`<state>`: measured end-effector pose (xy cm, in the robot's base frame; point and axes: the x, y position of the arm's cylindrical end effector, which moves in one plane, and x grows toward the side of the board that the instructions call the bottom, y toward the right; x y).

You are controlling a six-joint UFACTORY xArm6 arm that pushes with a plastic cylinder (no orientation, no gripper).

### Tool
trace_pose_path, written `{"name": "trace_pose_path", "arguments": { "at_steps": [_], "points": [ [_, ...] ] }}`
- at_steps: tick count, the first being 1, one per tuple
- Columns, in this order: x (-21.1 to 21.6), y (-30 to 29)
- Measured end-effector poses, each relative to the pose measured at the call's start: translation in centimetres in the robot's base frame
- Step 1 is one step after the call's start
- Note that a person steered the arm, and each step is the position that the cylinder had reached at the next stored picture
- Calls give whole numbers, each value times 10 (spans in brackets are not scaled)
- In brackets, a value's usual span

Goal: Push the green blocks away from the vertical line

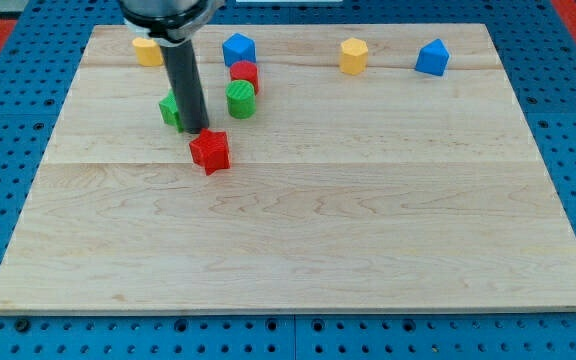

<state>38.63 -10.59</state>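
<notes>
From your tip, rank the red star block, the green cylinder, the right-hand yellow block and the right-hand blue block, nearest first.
From my tip:
1. Red star block, just below-right of it.
2. Green cylinder, up and right.
3. Right-hand yellow block, near the view's top, right of centre.
4. Right-hand blue block, farther right along the top.

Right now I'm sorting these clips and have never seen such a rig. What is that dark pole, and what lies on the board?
The dark pole is a robot arm's rod; it has no claw and holds nothing, it only pushes. My tip rests on the wooden board, beside a partly hidden green block and just above a red star block. A green cylinder sits to the right, touching a red cylinder behind it, with a blue block beyond. Along the view's top also lie two yellow blocks and another blue block. There is one camera, looking down from the front.
</notes>
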Motion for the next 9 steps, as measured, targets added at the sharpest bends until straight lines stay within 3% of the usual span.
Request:
{"name": "trace_pose_path", "arguments": {
  "at_steps": [2,3,4,6,7,8,9],
  "points": [
    [-3,98],
    [-12,108],
    [-25,110],
    [-25,50],
    [-25,45],
    [-24,82],
    [-38,59]
  ]
}}
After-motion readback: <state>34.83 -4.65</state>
